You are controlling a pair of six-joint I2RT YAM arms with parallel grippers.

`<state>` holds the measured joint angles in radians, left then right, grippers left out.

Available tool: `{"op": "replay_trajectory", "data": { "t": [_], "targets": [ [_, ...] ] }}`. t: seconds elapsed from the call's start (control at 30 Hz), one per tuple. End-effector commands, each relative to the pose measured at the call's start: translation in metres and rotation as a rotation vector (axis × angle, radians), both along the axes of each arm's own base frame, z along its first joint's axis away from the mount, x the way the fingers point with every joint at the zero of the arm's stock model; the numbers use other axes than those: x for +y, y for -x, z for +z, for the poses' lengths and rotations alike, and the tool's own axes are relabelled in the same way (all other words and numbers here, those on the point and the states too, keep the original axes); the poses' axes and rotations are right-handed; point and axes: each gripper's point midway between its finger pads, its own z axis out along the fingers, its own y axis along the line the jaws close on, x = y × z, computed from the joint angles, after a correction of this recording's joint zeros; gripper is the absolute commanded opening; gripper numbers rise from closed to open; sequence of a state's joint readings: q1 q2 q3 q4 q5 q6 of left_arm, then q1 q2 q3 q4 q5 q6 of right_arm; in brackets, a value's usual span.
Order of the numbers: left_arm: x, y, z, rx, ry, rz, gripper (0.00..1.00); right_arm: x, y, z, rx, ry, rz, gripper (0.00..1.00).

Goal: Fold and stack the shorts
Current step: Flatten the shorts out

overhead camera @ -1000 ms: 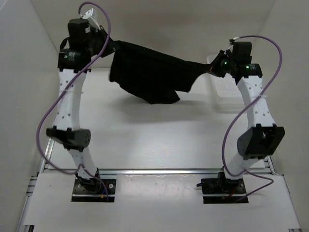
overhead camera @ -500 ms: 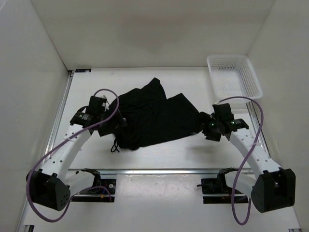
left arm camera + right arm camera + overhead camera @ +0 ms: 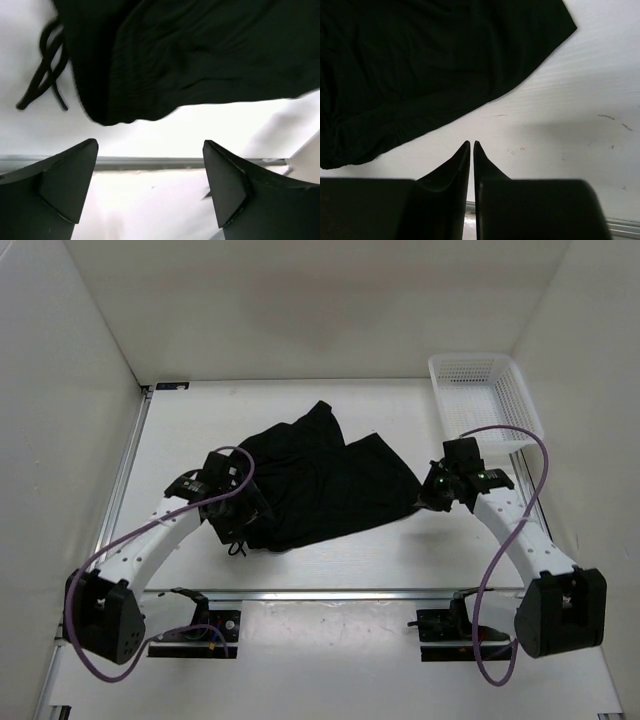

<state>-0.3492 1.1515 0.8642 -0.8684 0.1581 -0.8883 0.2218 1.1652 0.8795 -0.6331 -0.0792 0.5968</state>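
The left gripper (image 3: 150,145) has its 2 fingers spread wide and holds nothing, just short of the shorts' (image 3: 320,480) near left edge, by a loose drawstring (image 3: 47,70). The right gripper (image 3: 471,144) has its fingers pressed together, empty, beside the right hem. The shorts lie rumpled mid-table (image 3: 400,420). The white mesh basket (image 3: 485,390) sits at the far right.

We see a white mesh basket (image 3: 484,400) at the far right corner of the tabletop (image 3: 400,552). An aluminium rail (image 3: 330,593) lines its near edge.
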Motion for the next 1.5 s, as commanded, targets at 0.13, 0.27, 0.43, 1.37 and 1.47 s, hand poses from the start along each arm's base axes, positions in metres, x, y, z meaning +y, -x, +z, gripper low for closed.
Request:
{"op": "replay_trajectory", "data": {
  "t": [0.13, 0.27, 0.43, 1.37, 1.47],
  "targets": [
    [-0.009, -0.001, -0.025, 0.087, -0.026, 0.028, 0.96, 0.02, -0.005, -0.022, 0.12, -0.111, 0.05, 0.61],
    [-0.019, 0.009, -0.047, 0.16, -0.041, -0.024, 0.73, 0.016, -0.015, -0.04, 0.184, -0.128, -0.028, 0.77],
    [-0.025, 0.017, -0.066, 0.238, -0.074, -0.067, 0.23, 0.017, -0.029, -0.077, 0.286, -0.155, -0.078, 0.74],
    [0.053, -0.2, 0.232, -0.518, -0.253, 0.019, 0.1, 0.025, -0.186, 0.136, -0.245, -0.161, -0.065, 0.0],
    [0.034, -0.17, 0.201, -0.472, -0.227, -0.054, 0.1, 0.012, -0.151, 0.108, -0.224, -0.128, -0.104, 0.0]
  ]
}}
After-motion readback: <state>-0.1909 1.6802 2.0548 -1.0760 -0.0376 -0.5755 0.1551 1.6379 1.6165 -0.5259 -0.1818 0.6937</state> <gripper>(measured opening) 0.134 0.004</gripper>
